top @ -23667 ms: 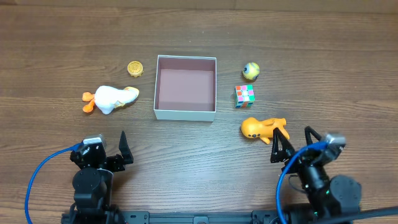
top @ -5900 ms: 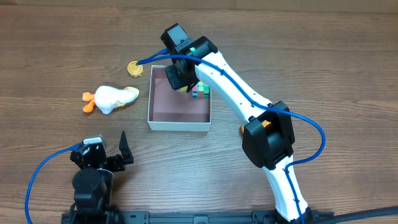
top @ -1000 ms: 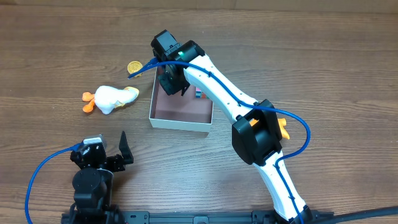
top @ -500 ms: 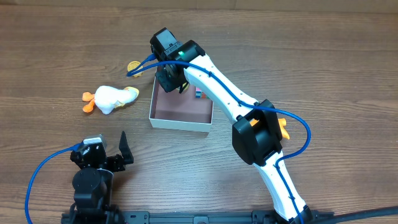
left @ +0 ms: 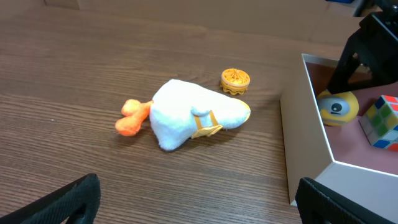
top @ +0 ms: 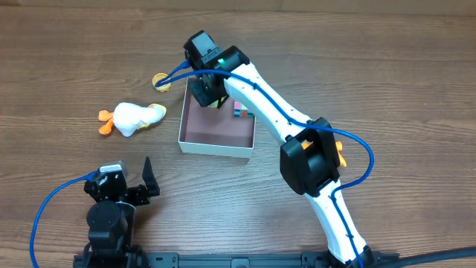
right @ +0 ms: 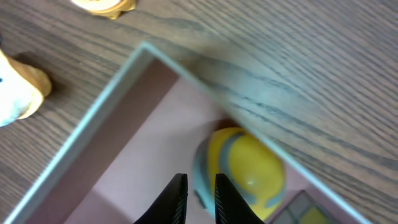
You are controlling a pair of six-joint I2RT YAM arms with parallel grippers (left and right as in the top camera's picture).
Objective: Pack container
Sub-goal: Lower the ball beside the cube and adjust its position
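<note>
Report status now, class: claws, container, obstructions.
Right claw nearly shut, empty, above the container. Left claw open, parked. Yellow ball and puzzle cube inside; plush duck and gold disc outside. No obstructions.

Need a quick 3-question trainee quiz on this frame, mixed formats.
1. True or false: the plush duck lies inside the container.
2. Which arm reaches over the container: A left, B right?
3. Fill in: beside the yellow one-eyed ball in the container sits a ____.

Key: 1 false, it lies on the table outside. 2 B. 3 puzzle cube.
</note>
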